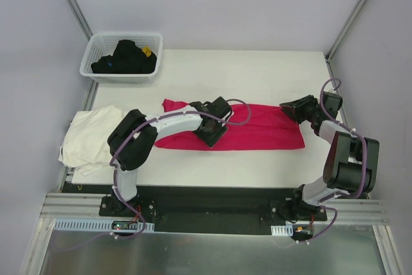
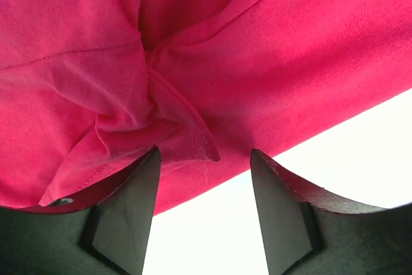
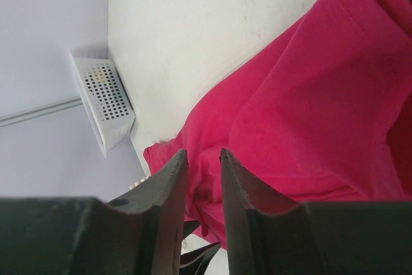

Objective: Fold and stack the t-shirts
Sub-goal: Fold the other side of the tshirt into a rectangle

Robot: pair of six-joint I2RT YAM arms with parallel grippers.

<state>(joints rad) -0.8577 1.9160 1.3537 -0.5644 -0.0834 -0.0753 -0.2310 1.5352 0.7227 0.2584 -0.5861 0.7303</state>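
Note:
The magenta-red t-shirt (image 1: 257,128) lies folded into a long band across the middle of the table. My left gripper (image 1: 211,131) is low over its near edge; in the left wrist view the jaws (image 2: 205,159) stand wide open, with a bunched hem of the shirt (image 2: 193,82) just ahead and the left finger over cloth. My right gripper (image 1: 291,109) is over the shirt's far right corner; its jaws (image 3: 203,159) stand a narrow gap apart above the red cloth (image 3: 309,114), with nothing pinched that I can see. The cream-white t-shirt (image 1: 93,136) lies crumpled at the table's left edge.
A white lattice basket (image 1: 96,69) holding dark clothes stands at the back left; it also shows in the right wrist view (image 3: 106,98). Metal frame posts rise at both back corners. Bare white table (image 1: 257,69) lies behind and in front of the red shirt.

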